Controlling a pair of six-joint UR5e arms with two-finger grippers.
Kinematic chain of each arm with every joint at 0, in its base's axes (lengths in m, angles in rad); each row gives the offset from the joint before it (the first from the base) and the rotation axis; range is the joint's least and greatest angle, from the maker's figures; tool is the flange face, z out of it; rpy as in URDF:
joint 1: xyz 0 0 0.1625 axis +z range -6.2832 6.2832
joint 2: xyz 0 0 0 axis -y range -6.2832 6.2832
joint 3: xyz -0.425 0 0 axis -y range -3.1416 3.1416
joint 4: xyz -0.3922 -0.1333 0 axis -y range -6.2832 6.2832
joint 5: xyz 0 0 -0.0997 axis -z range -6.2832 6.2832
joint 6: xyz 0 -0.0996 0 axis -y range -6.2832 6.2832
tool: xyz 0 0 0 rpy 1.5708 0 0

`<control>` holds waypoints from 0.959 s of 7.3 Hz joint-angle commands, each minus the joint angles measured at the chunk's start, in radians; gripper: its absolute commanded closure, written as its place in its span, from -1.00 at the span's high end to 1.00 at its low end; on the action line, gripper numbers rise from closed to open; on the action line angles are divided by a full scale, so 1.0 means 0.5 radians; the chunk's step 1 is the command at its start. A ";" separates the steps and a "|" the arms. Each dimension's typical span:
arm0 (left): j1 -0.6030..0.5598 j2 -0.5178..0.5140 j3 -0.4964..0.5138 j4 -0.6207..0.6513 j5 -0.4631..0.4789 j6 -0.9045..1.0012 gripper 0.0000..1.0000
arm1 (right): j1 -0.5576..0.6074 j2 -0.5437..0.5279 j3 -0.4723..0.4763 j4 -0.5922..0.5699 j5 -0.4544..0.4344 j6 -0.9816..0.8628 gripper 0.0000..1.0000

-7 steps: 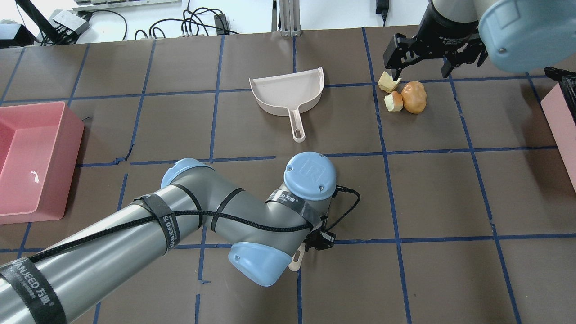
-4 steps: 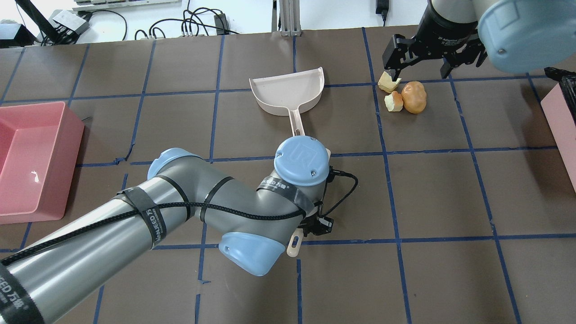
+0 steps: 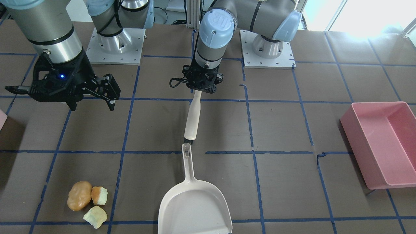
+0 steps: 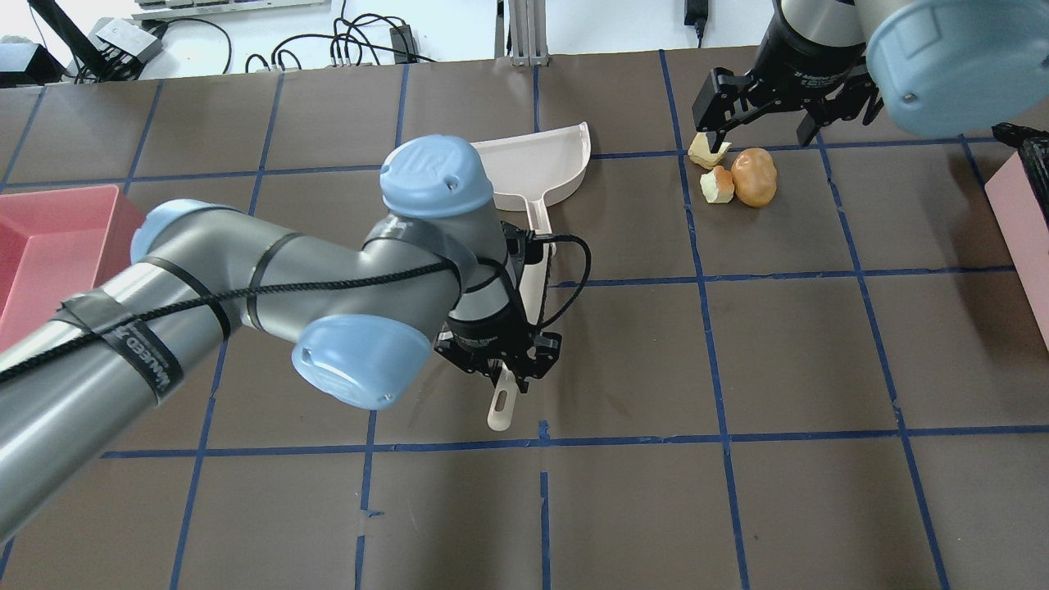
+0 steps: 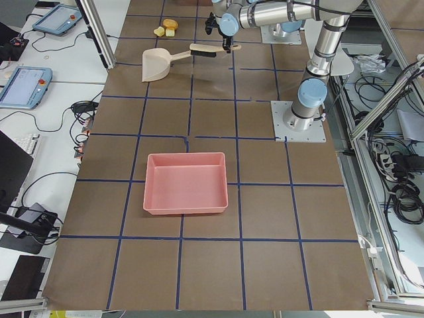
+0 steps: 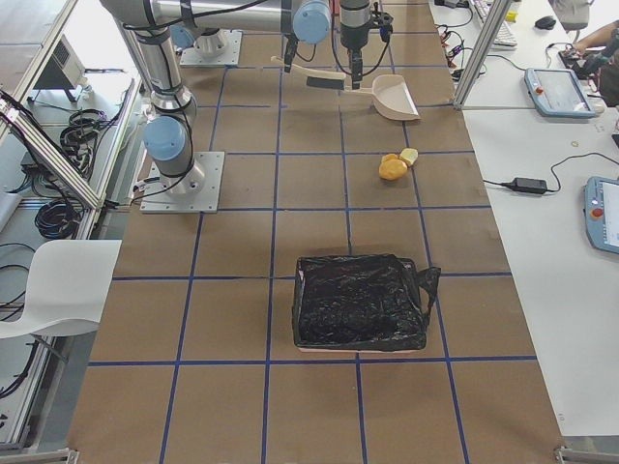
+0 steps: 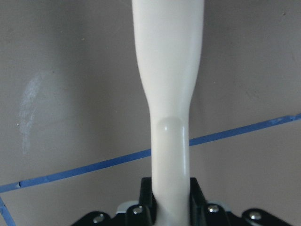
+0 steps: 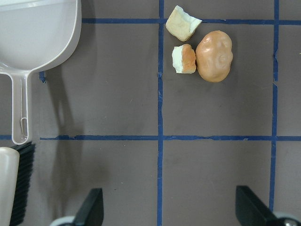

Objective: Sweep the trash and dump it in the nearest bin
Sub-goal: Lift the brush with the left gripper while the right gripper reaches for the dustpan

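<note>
The trash lies together on the table: a tan-orange potato-shaped lump (image 4: 754, 176) (image 8: 214, 55) and two pale bitten chunks (image 4: 718, 184) (image 4: 705, 150). It also shows in the front view (image 3: 79, 195). My right gripper (image 4: 758, 123) hangs above and just beyond the trash, open and empty, with its fingers (image 8: 91, 207) wide apart. My left gripper (image 4: 501, 369) (image 7: 171, 197) is shut on the cream handle of a brush (image 3: 192, 118), whose black bristles (image 8: 23, 179) reach the tip of the dustpan's handle. The cream dustpan (image 4: 524, 168) (image 3: 195, 208) lies flat. Of the pale pink bin, only an edge (image 4: 1020, 213) (image 3: 1, 118) shows.
A large pink rectangular tub (image 4: 49, 246) (image 3: 383, 143) stands at the table's left end. A black bag (image 6: 360, 302) covers the bin at the right end. Blue tape lines grid the brown table (image 4: 803, 360). My left arm's elbow (image 4: 352, 360) hangs over the middle.
My left arm has swung away from me and to the left, carrying the brush up toward the dustpan's handle. The right gripper has barely moved. The trash has not moved.
</note>
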 commanded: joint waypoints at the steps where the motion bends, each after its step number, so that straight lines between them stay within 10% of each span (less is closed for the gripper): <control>1: 0.228 0.067 0.219 -0.293 -0.002 0.190 -1.00 | 0.008 -0.002 0.035 -0.004 0.005 0.000 1.00; 7: 0.855 0.073 0.425 -0.273 0.246 0.801 -1.00 | 0.348 0.245 0.032 -0.220 -0.001 -0.012 1.00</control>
